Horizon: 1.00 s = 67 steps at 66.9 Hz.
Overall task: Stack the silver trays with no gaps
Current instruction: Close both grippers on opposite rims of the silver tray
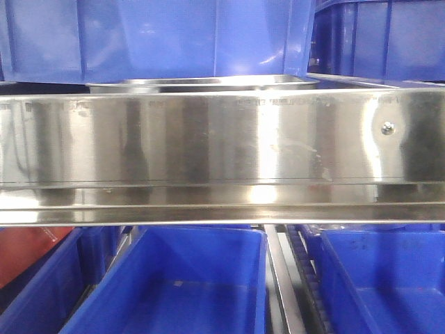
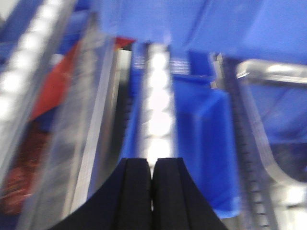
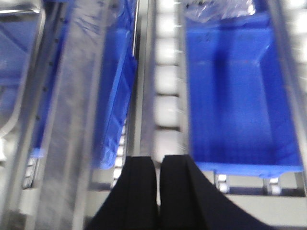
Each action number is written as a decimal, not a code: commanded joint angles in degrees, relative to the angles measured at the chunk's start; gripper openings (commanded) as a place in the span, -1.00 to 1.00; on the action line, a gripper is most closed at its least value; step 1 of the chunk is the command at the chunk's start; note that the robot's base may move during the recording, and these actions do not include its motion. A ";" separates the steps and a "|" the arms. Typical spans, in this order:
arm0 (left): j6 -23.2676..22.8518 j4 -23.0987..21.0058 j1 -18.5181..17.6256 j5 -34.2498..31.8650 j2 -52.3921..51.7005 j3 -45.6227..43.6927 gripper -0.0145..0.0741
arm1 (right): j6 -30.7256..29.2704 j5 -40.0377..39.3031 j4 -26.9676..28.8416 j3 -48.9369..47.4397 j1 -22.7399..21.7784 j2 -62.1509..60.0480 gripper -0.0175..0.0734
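Note:
One silver tray [image 1: 208,83] lies on the upper shelf behind the long steel rail, with only its front rim and wall showing. A shiny tray with a rounded corner shows at the right edge of the left wrist view [image 2: 268,69] and at the left edge of the right wrist view [image 3: 17,57]. I cannot tell whether it is one tray or a stack. My left gripper [image 2: 153,163] is shut and empty, above a roller track. My right gripper [image 3: 159,160] is shut and empty, above another roller track. Neither gripper touches a tray.
The steel shelf rail [image 1: 208,139] with a screw [image 1: 387,128] spans the front view. Blue bins stand above it [image 1: 160,35] and below it [image 1: 181,285]. A red object [image 1: 28,250] sits at the lower left. A blue bin [image 3: 240,86] lies right of my right gripper, and another blue bin [image 2: 201,129] lies right of my left gripper.

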 commanded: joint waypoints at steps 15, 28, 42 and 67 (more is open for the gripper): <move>-17.56 13.76 -12.75 7.65 13.50 -11.21 -0.71 | 9.70 5.10 -3.60 -15.88 9.71 16.94 -0.64; -17.56 13.89 -15.45 13.07 23.07 -21.14 -0.71 | 12.84 11.13 -8.33 -24.94 12.78 26.02 -0.64; -17.56 13.97 -16.94 21.11 33.49 -33.39 -0.71 | 13.07 14.15 -7.00 -33.91 13.62 32.97 -0.64; -17.56 12.29 -17.91 20.69 38.59 -36.50 -0.71 | 13.07 13.43 -4.99 -35.30 13.70 36.77 -0.65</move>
